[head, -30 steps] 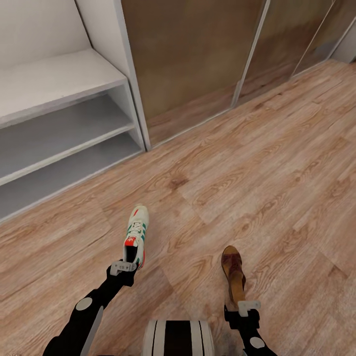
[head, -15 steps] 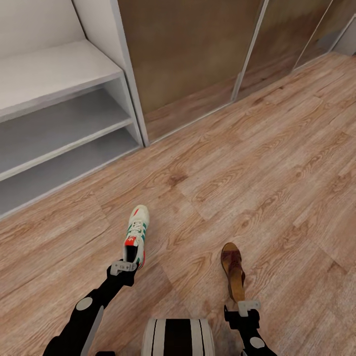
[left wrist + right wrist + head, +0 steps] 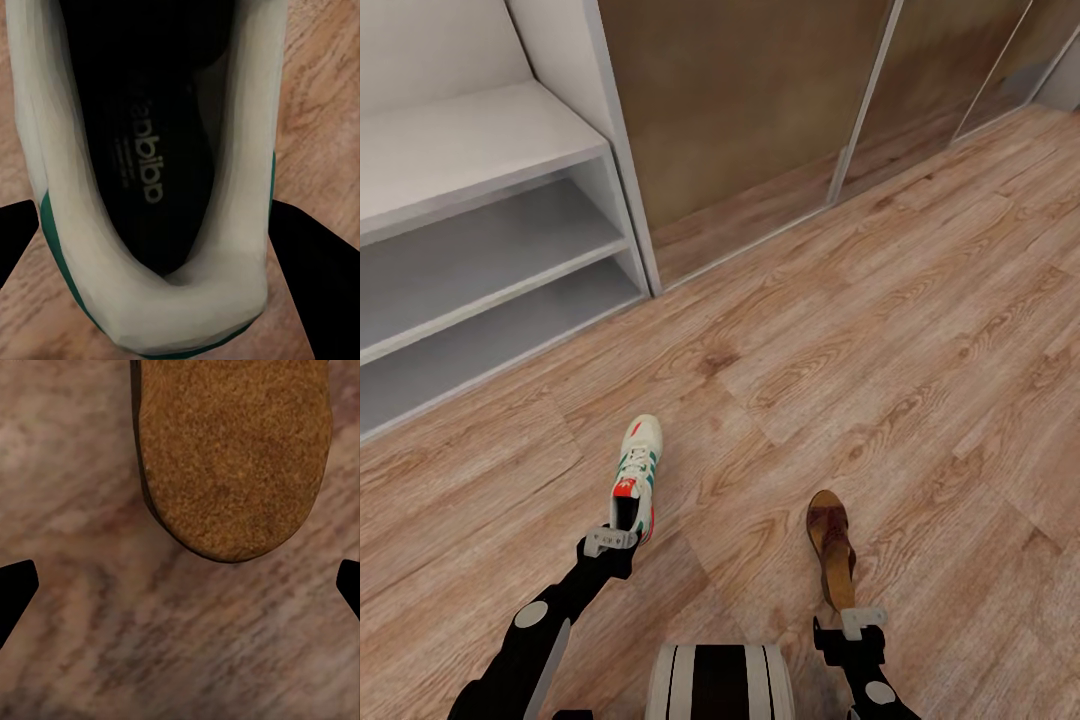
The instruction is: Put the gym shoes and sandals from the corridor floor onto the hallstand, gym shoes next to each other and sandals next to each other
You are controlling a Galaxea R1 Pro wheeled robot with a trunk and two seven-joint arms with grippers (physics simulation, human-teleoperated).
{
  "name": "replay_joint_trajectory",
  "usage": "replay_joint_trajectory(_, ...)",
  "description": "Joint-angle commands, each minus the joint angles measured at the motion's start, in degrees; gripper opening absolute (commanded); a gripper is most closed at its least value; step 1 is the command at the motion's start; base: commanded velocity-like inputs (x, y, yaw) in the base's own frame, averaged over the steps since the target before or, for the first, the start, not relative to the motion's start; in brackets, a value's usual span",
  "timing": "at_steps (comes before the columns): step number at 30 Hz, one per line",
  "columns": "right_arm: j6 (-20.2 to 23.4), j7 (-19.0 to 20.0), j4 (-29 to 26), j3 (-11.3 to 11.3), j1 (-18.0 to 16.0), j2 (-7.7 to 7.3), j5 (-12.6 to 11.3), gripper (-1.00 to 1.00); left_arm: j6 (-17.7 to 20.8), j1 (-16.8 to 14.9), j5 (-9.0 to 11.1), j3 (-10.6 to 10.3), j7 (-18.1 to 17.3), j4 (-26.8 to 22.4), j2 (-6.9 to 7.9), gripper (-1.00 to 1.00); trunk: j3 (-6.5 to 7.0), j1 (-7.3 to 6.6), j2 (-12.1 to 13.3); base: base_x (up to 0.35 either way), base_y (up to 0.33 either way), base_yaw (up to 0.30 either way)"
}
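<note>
One gym shoe (image 3: 637, 465), white with green stripes and a red tongue patch, points away from me over the corridor floor (image 3: 900, 340). My left gripper (image 3: 610, 541) is shut on its heel. In the left wrist view the black fingers (image 3: 307, 262) press the sides of the gym shoe's heel (image 3: 150, 319). One brown sandal (image 3: 831, 538) lies on the floor to the right. My right gripper (image 3: 859, 619) hovers just behind its heel end, open. In the right wrist view the sandal (image 3: 232, 457) lies ahead of the gripper (image 3: 180, 585), not between its fingers. The hallstand (image 3: 470, 150) stands at the upper left.
Brown panel doors with pale frames (image 3: 740, 100) line the wall to the right of the hallstand. My white and black base (image 3: 720, 685) shows at the bottom middle. Bare wood planks stretch to the right.
A second ago the whole view shifted a little, so the hallstand, floor and sandal slid slightly up. The gym shoe kept its place at my left gripper. Nothing has moved in the last half second.
</note>
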Motion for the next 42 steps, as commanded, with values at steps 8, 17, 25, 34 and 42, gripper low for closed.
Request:
replay_joint_trajectory(8,-0.16,-0.16,0.04,-0.38,-0.03,0.04,0.57,1.00,0.06,-0.02,-0.21,0.24,-0.48,-0.07,-0.03,-1.00,-0.03,-0.01,-0.01,0.124,0.000,0.000)
replay_joint_trajectory(17,-0.16,-0.16,-0.01,-0.38,-0.03,0.04,0.59,1.00,0.07,-0.02,-0.21,0.22,-0.49,-0.07,-0.02,-1.00,-0.03,-0.01,-0.01,0.039,0.000,0.000)
replay_joint_trajectory(25,-0.16,-0.16,-0.01,-0.38,-0.03,0.04,0.59,1.00,0.12,-0.02,-0.21,0.22,-0.49,-0.07,-0.05,-1.00,-0.03,-0.01,-0.01,0.002,0.000,0.000)
replay_joint_trajectory(34,-0.16,-0.16,-0.01,-0.38,-0.03,0.04,0.59,1.00,0.09,-0.02,-0.21,0.23,-0.49,-0.07,-0.03,-1.00,-0.03,-0.01,-0.01,0.000,0.000,0.000)
replay_joint_trajectory(42,-0.12,-0.13,-0.01,-0.38,-0.03,0.04,0.59,1.00,-0.12,-0.02,-0.23,0.22,-0.49,-0.18,-0.11,-1.00,-0.04,-0.01,-0.01,0.000,0.000,-0.003)
